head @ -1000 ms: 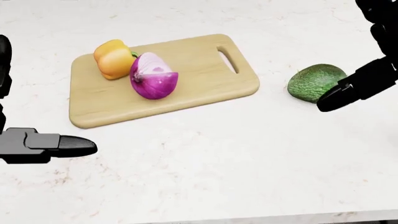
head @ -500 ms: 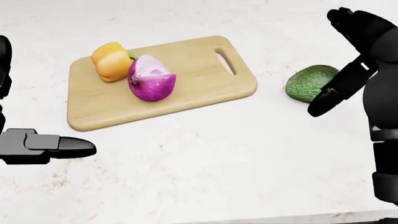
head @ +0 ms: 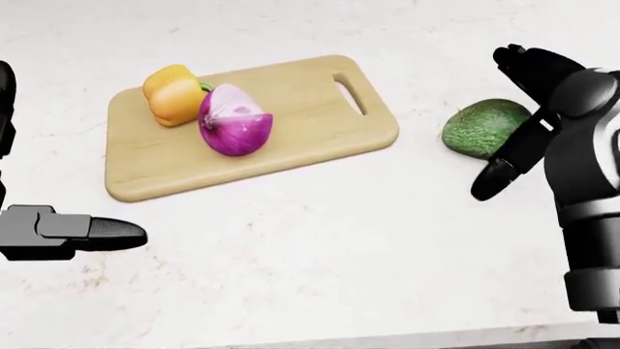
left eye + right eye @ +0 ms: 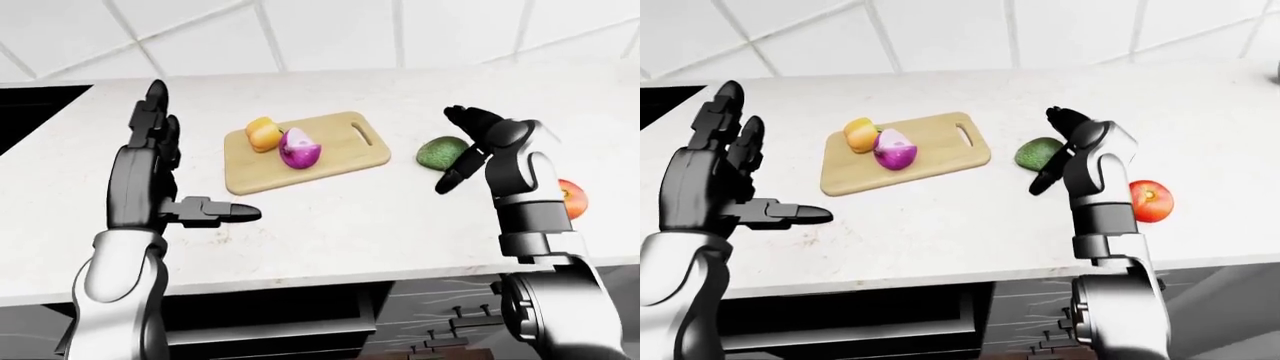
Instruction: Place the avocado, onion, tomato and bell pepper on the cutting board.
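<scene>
The avocado (image 3: 482, 128) lies on the counter (image 3: 320, 240) at the cutting board's (image 3: 291, 116) three o'clock, firm, rounded, likely roll-prone, best gripped across its middle by the right hand (image 3: 523, 116), whose fingers are spread beside it.

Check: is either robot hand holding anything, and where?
Nothing held. Right robot hand is open beside the avocado, not closed on it; left robot hand is open and empty.

Bare counter (image 3: 320, 240) between cutting board (image 3: 310, 123) and avocado (image 3: 480, 127); right robot hand (image 3: 514, 116) crowds avocado.
</scene>
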`<state>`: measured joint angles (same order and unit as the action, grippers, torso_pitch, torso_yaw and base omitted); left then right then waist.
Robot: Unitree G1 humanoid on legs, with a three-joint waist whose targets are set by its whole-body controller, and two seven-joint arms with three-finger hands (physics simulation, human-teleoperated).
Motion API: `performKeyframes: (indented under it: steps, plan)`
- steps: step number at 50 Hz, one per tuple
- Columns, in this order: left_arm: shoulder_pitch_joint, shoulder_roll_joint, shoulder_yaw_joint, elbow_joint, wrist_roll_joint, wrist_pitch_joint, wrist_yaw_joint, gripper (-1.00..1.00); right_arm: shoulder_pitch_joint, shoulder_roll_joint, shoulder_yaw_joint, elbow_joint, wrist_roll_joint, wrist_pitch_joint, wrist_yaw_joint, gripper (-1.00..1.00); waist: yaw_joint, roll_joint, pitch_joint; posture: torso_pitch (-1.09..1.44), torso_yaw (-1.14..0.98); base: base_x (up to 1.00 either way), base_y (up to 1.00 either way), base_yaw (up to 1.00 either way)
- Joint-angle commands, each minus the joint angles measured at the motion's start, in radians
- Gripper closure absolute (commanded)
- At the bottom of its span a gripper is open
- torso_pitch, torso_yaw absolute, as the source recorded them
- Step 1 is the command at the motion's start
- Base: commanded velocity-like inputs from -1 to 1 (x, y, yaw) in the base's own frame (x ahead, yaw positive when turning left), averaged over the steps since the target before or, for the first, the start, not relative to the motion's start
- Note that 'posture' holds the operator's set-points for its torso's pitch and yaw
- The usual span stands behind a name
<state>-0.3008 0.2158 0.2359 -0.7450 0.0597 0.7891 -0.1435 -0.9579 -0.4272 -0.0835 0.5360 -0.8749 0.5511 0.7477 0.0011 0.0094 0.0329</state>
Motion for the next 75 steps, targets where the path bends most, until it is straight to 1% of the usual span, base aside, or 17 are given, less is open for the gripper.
performKeyframes:
  steps: [1, 6, 7, 8, 9, 13, 14, 18, 22, 24, 25, 37, 47, 49, 56, 75]
  plan:
    - [-0.020, 0.009, 0.011, -0.034, 0.001, -0.027, 0.002, -1.00, -0.037, -0.016, -0.008, -0.039, -0.006, -0.015, -0.015, -1.00, 0.000, -0.002, -0.026, 0.00, 0.00, 0.00, 0.00, 0.00]
    - [-0.018, 0.009, 0.011, -0.041, 0.003, -0.021, 0.000, -1.00, -0.029, -0.020, -0.005, -0.054, -0.018, -0.009, -0.002, -0.98, 0.001, -0.003, -0.026, 0.00, 0.00, 0.00, 0.00, 0.00]
    - [-0.018, 0.010, 0.009, -0.041, 0.004, -0.022, -0.001, -1.00, -0.030, -0.020, -0.006, -0.053, -0.018, -0.011, 0.000, -0.91, 0.001, -0.002, -0.026, 0.00, 0.00, 0.00, 0.00, 0.00]
    - [-0.019, 0.010, 0.008, -0.041, 0.006, -0.021, 0.000, -1.00, -0.030, -0.021, -0.005, -0.052, -0.020, -0.012, 0.003, -0.90, 0.001, -0.003, -0.026, 0.00, 0.00, 0.00, 0.00, 0.00]
    - [-0.021, 0.010, 0.007, -0.042, 0.007, -0.018, -0.001, -1.00, -0.032, -0.022, -0.006, -0.051, -0.023, -0.010, 0.005, -0.76, 0.001, -0.003, -0.026, 0.00, 0.00, 0.00, 0.00, 0.00]
    - [-0.028, 0.010, 0.005, -0.041, 0.008, -0.011, -0.001, -1.00, -0.036, -0.022, -0.007, -0.050, -0.027, -0.013, 0.010, -0.69, 0.001, -0.003, -0.026, 0.00, 0.00, 0.00, 0.00, 0.00]
    - [-0.027, 0.012, 0.004, -0.040, 0.010, -0.013, -0.002, -1.00, -0.036, -0.022, -0.007, -0.050, -0.028, -0.012, 0.010, -0.59, 0.001, -0.003, -0.026, 0.00, 0.00, 0.00, 0.00, 0.00]
    - [-0.029, 0.014, 0.005, -0.045, 0.009, -0.007, -0.007, -1.00, -0.036, -0.021, -0.006, -0.054, -0.031, -0.012, 0.017, -0.48, 0.001, -0.003, -0.026, 0.00, 0.00, 0.00, 0.00, 0.00]
    - [-0.028, 0.013, 0.006, -0.043, 0.010, -0.012, -0.010, -1.00, -0.031, -0.017, -0.004, -0.057, -0.035, -0.014, 0.022, -0.45, 0.001, -0.004, -0.026, 0.00, 0.00, 0.00, 0.00, 0.00]
    - [-0.026, 0.013, 0.006, -0.041, 0.013, -0.016, -0.011, -1.00, -0.032, -0.014, -0.004, -0.055, -0.036, -0.017, 0.021, -0.36, 0.001, -0.005, -0.027, 0.00, 0.00, 0.00, 0.00, 0.00]
    - [-0.029, 0.014, 0.009, -0.045, 0.012, -0.011, -0.012, -1.00, -0.031, -0.015, -0.002, -0.056, -0.039, -0.018, 0.023, -0.36, 0.001, -0.005, -0.027, 0.00, 0.00, 0.00, 0.00, 0.00]
    - [-0.021, 0.016, 0.014, -0.050, 0.015, -0.018, -0.020, -1.00, -0.014, -0.003, 0.002, -0.065, -0.056, -0.027, 0.034, -0.07, 0.002, -0.008, -0.030, 0.00, 0.00, 0.00, 0.00, 0.00]
    - [-0.014, 0.016, 0.016, -0.053, 0.018, -0.024, -0.021, -1.00, -0.029, -0.006, 0.002, -0.069, -0.075, -0.032, 0.051, 0.11, 0.002, -0.009, -0.031, 0.00, 0.00, 0.00, 0.00, 0.00]
    - [-0.014, 0.015, 0.018, -0.054, 0.017, -0.022, -0.021, -1.00, -0.042, -0.008, 0.005, -0.065, -0.081, -0.034, 0.057, 0.16, 0.003, -0.009, -0.031, 0.00, 0.00, 0.00, 0.00, 0.00]
    - [-0.022, 0.020, 0.019, -0.058, 0.018, -0.013, -0.024, -1.00, -0.115, -0.015, 0.009, -0.007, -0.094, -0.057, 0.054, 0.25, 0.001, -0.006, -0.029, 0.00, 0.00, 0.00, 0.00, 0.00]
    - [-0.017, 0.018, 0.019, -0.043, 0.019, -0.030, -0.021, -1.00, -0.387, -0.001, 0.044, 0.311, -0.089, -0.160, -0.040, 0.34, -0.003, 0.007, -0.020, 0.00, 0.00, 0.00, 0.00, 0.00]
